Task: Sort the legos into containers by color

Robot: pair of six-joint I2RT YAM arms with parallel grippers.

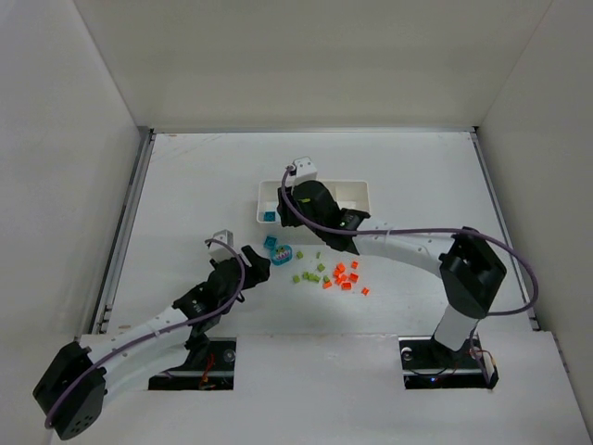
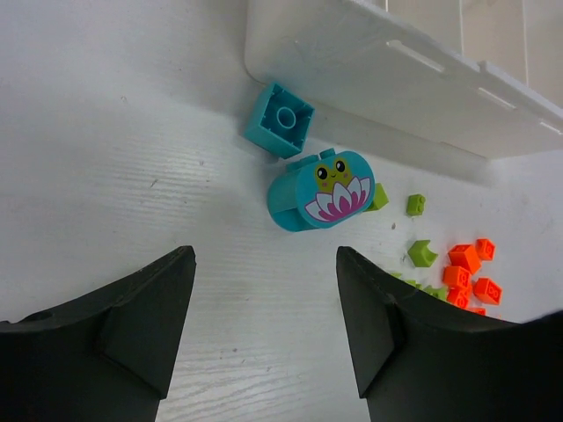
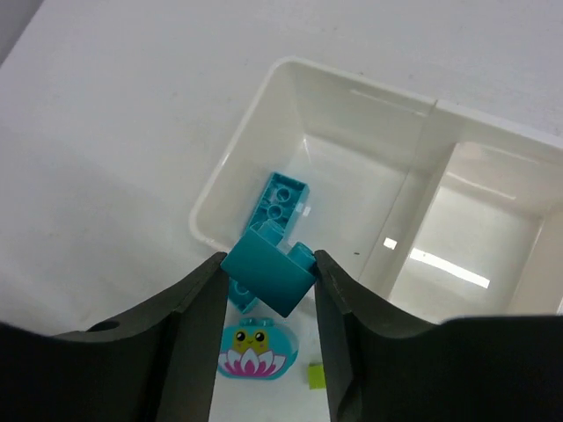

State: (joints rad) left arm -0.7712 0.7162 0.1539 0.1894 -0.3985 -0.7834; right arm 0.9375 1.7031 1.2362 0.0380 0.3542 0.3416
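Observation:
My right gripper (image 3: 268,280) is opening and letting go of a teal brick (image 3: 271,274) over the near rim of the white tray's left compartment (image 3: 230,176), where another teal brick (image 3: 278,202) lies. On the table lie a teal frog-and-lotus brick (image 2: 322,190) and a teal square brick (image 2: 279,120), just ahead of my open, empty left gripper (image 2: 264,308). Small lime green legos (image 2: 422,253) and orange legos (image 2: 464,264) are scattered to the right of them. In the top view the tray (image 1: 363,189) is at mid-table and the right gripper (image 1: 301,199) hovers over its left end.
The tray's middle compartment (image 3: 457,220) holds nothing that I can see. The white enclosure walls ring the table (image 1: 185,185). The green legos (image 1: 310,275) and orange legos (image 1: 345,276) lie between the two arms.

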